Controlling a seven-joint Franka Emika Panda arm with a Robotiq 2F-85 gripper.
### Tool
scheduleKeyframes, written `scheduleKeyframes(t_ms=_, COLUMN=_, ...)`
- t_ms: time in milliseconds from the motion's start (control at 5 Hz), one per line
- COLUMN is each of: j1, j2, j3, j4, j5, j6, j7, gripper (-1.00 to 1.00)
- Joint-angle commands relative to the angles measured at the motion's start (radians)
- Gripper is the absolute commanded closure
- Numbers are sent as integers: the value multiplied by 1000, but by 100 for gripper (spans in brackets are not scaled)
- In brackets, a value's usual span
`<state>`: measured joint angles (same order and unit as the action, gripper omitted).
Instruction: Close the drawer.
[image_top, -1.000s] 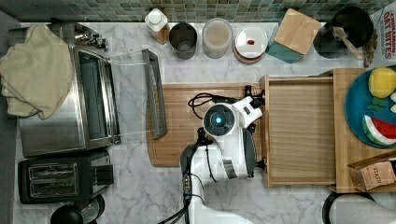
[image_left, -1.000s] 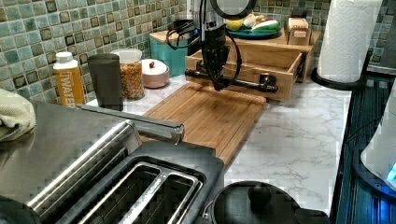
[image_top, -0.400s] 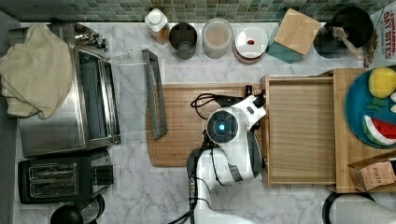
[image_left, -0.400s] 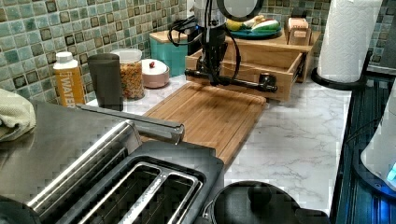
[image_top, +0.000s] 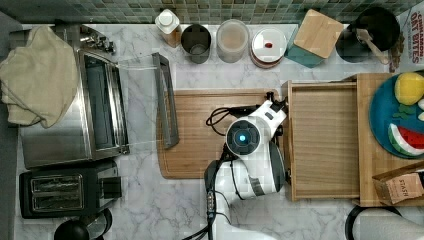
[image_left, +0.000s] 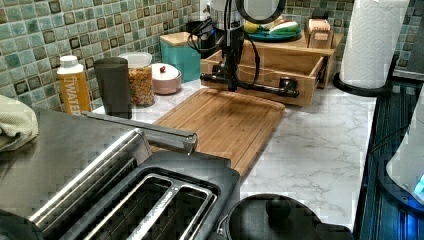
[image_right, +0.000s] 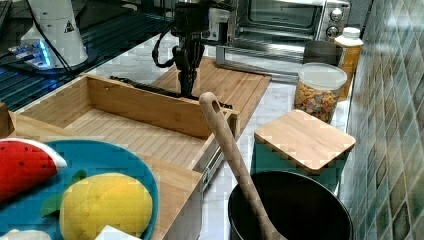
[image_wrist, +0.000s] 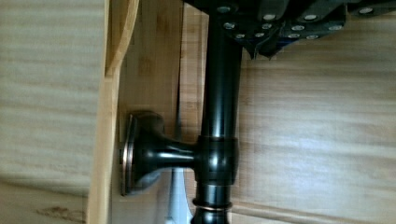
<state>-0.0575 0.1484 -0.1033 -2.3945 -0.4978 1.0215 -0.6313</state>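
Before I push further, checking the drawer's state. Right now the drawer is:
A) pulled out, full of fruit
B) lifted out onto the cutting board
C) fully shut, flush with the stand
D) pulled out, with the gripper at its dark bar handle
D: the drawer projects from the stand, its tray bare, with the gripper down at the handle.

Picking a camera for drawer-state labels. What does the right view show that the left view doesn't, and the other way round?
Right view alone: the drawer's bare slatted floor, its side rail, and a wooden spoon in a black pot. Left view alone: the drawer's full dark handle bar, a toaster and a paper towel roll. Both show the drawer pulled out, the gripper down at its front, and the cutting board.
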Motion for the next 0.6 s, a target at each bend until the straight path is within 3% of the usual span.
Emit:
scheduleKeyframes(t_ms=200, j1=-257, j2=149, j3=-179, j4=268, j5=126, j6=-22, j7=-444, gripper=100)
scheduleKeyframes(t_ms=600, j1=-375, j2=254, j3=-223, j4=455, j5=200, j6=-45, j7=-620, gripper=100)
